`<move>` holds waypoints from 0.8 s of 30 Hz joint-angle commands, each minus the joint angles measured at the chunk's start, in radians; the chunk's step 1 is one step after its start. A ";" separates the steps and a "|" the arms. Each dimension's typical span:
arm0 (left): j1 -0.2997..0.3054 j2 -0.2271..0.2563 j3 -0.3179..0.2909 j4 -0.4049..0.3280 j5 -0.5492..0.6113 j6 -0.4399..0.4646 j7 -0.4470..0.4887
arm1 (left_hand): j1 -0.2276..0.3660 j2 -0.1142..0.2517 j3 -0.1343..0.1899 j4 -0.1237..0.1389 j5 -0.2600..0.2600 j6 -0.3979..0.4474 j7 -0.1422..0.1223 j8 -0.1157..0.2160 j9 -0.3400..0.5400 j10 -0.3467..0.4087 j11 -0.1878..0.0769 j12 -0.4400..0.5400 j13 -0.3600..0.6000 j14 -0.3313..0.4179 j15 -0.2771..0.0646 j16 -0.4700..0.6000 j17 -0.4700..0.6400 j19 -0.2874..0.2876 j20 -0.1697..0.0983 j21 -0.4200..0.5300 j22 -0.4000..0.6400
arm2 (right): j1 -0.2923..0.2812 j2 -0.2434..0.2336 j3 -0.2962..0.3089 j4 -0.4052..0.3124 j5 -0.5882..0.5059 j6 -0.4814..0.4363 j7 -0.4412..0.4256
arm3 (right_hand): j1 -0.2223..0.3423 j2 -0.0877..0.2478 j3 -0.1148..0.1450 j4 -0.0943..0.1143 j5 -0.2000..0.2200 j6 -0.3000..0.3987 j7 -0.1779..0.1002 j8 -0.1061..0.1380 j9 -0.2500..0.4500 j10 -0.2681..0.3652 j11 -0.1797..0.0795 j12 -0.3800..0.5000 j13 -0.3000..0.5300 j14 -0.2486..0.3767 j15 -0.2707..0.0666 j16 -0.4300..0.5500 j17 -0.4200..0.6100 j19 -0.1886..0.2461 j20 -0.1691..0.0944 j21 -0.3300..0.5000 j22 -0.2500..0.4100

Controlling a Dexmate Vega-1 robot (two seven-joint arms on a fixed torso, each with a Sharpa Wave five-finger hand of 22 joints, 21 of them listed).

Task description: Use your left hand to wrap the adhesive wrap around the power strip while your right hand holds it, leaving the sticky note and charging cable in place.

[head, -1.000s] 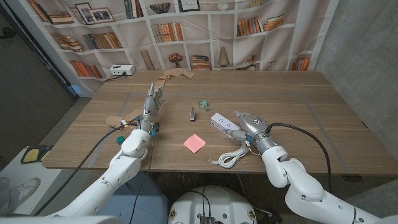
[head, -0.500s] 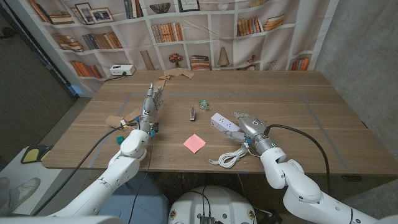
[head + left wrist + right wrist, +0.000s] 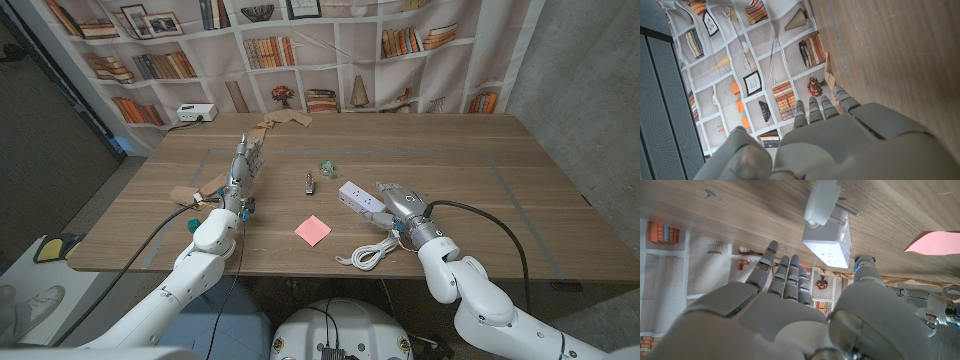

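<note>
The white rectangular power strip lies on the wooden worktop just right of centre, with the right robot hand at its 3 o'clock, fingers spread and gripping nothing. The pink square sticky note lies at the strip's 7 o'clock and the coiled white charging cable at its 6 o'clock. The left robot hand stands well apart at 9 o'clock, fingers extended and empty.

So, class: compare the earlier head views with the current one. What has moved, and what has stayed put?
Only the right arm and hand moved slightly. The right hand still hovers open beside the power strip; the left hand stays upright and open. The sticky note and charging cable are unchanged.
</note>
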State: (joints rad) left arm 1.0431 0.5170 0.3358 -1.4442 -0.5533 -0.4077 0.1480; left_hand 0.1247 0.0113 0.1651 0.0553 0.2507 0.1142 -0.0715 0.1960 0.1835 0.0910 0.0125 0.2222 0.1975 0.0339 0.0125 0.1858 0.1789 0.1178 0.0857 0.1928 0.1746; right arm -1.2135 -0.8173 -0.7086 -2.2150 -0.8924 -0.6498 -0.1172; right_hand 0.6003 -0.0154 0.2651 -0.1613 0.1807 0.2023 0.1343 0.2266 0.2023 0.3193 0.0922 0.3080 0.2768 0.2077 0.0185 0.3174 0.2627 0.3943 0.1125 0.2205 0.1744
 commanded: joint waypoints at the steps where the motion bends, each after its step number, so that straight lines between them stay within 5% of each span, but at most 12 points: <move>1: 0.002 0.000 0.002 -0.003 0.004 0.003 0.003 | -0.002 0.010 -0.002 0.002 -0.002 0.008 0.002 -0.001 0.003 0.003 0.006 -0.002 0.005 -0.003 0.002 0.003 0.004 0.000 -0.008 0.002 0.003 | -0.004 0.005 -0.001 0.011 -0.005 -0.007 -0.004 | 0.013 0.002 0.002 0.005 -0.001 0.014 0.000 0.011 0.005 0.011 -0.005 0.012 0.006 0.018 -0.003 0.009 0.004 0.023 -0.004 0.006 0.005; 7: 0.005 0.001 0.002 -0.008 0.005 0.003 0.006 | -0.002 0.010 -0.003 0.002 -0.002 0.007 0.001 -0.001 0.003 0.004 0.007 -0.002 0.005 -0.003 0.002 0.003 0.004 0.000 -0.008 0.002 0.003 | -0.003 0.006 -0.003 0.014 -0.006 -0.013 0.002 | 0.017 0.005 0.003 0.007 -0.001 0.022 -0.003 0.012 0.005 0.021 -0.005 0.017 0.009 0.036 -0.006 0.017 0.008 0.034 -0.007 0.008 0.005; 16: 0.012 -0.001 -0.004 -0.010 0.003 0.000 0.015 | -0.002 0.011 -0.004 0.001 -0.002 0.006 0.001 -0.002 0.003 0.003 0.004 -0.002 0.005 -0.002 0.003 0.003 0.004 0.000 -0.008 0.002 0.003 | 0.000 0.008 -0.013 0.018 -0.012 -0.019 0.014 | 0.029 0.007 -0.001 0.010 -0.003 0.039 0.001 0.008 0.006 0.028 -0.003 0.027 0.024 0.128 -0.017 0.063 0.030 0.151 0.004 0.046 0.010; 24: 0.017 0.001 -0.001 -0.013 0.007 0.003 0.016 | -0.002 0.011 -0.005 0.001 -0.002 0.006 0.001 -0.002 0.003 0.005 0.005 -0.001 0.005 -0.002 0.002 0.003 0.004 0.000 -0.008 0.002 0.003 | 0.001 0.006 -0.014 0.021 -0.009 -0.018 0.014 | 0.031 0.008 -0.002 0.011 -0.003 0.040 -0.001 0.007 0.006 0.031 -0.005 0.029 0.027 0.143 -0.028 0.073 0.036 0.168 -0.002 0.051 0.012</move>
State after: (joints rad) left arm 1.0535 0.5181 0.3358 -1.4539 -0.5487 -0.4055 0.1586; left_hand 0.1215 0.0160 0.1652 0.0553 0.2507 0.1143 -0.0716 0.1960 0.1835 0.0910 0.0125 0.2222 0.1975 0.0339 0.0125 0.1858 0.1789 0.1178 0.0857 0.1928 0.1745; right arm -1.2146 -0.8114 -0.7178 -2.1983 -0.9011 -0.6652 -0.1087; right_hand 0.6188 -0.0075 0.2650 -0.1527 0.1807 0.2361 0.1324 0.2335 0.2073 0.3389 0.0870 0.3331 0.2999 0.3405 -0.0126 0.3865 0.2952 0.5516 0.1089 0.2635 0.1842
